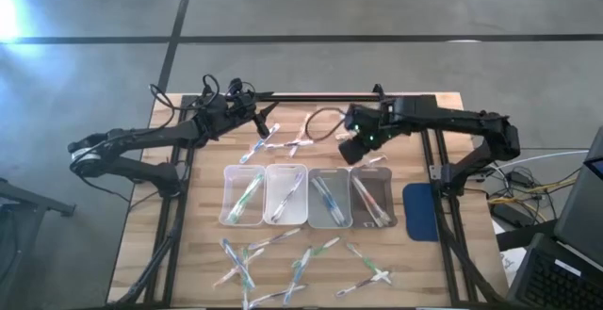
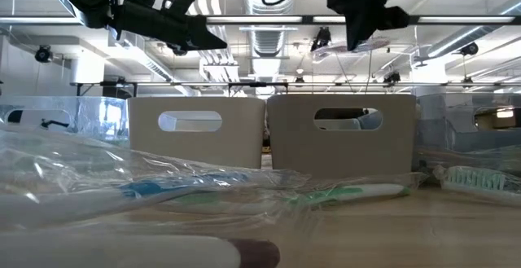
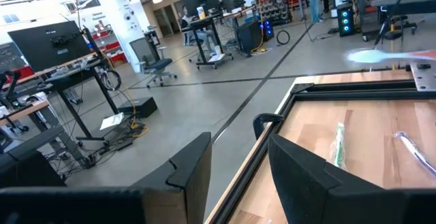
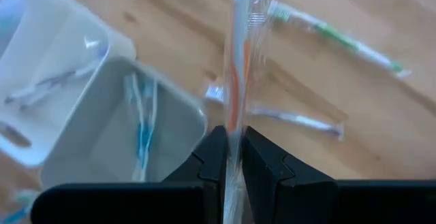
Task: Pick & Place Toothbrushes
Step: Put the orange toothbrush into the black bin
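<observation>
**High view: four trays mid-frame, brush gripped above**

High view: four trays (image 1: 306,195) hold toothbrushes (image 1: 247,195); more are scattered along the bottom edge.

Right wrist view: right gripper (image 4: 232,152) is clamped on an orange wrapped toothbrush (image 4: 235,81).

Left wrist view: left gripper (image 3: 240,176) is parted and empty beside the table edge (image 3: 272,139).

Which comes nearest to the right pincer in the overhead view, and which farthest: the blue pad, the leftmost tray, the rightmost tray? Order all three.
Measured from the right pincer, which grips an orange toothbrush:
1. Rightmost tray, just below the pincer in the picture.
2. Blue pad, off to the right of the trays, near the table's right edge.
3. Leftmost tray, at the row's far left end.
</observation>
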Controlling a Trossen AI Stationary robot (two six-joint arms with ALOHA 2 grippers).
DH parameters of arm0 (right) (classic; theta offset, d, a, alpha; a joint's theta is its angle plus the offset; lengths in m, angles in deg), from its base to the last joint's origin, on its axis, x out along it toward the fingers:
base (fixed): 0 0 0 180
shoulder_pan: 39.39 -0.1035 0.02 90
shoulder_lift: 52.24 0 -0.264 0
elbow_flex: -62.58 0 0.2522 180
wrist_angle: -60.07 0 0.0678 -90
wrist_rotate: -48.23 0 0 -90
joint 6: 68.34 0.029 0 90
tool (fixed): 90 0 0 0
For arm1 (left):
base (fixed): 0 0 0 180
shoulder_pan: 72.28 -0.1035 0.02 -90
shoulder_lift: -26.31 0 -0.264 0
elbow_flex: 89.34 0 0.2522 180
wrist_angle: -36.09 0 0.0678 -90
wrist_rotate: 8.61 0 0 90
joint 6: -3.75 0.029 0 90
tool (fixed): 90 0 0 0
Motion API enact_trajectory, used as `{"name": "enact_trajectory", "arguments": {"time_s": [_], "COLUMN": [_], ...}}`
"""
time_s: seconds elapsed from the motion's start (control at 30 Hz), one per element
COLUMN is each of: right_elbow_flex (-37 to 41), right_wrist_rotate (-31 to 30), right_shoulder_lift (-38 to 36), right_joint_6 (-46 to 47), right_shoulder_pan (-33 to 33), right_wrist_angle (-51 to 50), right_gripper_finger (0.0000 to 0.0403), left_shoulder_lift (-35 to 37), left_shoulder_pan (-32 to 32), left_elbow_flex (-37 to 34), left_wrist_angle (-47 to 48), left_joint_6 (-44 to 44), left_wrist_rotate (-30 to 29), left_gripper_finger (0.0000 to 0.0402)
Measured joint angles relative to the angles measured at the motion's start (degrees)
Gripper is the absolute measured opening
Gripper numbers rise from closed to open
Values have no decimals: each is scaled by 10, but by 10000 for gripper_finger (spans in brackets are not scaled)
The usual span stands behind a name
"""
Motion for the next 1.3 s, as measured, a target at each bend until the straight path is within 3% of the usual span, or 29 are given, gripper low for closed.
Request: {"name": "enact_trajectory", "arguments": {"time_s": [0.2, 0.4, 0.53, 0.7, 0.93, 1.03, 1.2, 1.3], "right_elbow_flex": [0, 3, 24, 70, 187, 270, 398, 462], "right_wrist_rotate": [-64, -199, -258, -261, -330, -329, -259, -217], "right_shoulder_lift": [-1, -1, -1, -1, -40, -87, -164, -184], "right_joint_6": [5, -34, -81, -152, -238, -284, -366, -434], "right_shoulder_pan": [-52, -105, -137, -165, -173, -173, -173, -173], "right_wrist_angle": [1, 34, 108, 214, 380, 506, 744, 881], "right_gripper_finger": [31, 30, 28, 27, 27, 27, 27, 27], "left_shoulder_lift": [0, 0, 0, 0, 0, 0, -4, -20], "left_shoulder_pan": [0, 0, 0, 0, 0, 0, 0, 0], "left_elbow_flex": [0, 0, 0, 0, 0, 0, 0, 0], "left_wrist_angle": [0, 0, 0, 0, 0, -2, -4, -8], "left_joint_6": [0, 0, 0, 0, -35, -42, -106, -164], "left_wrist_rotate": [0, 0, 0, 0, 0, 0, 1, 45], "left_gripper_finger": [151, 151, 151, 151, 151, 151, 151, 151]}}
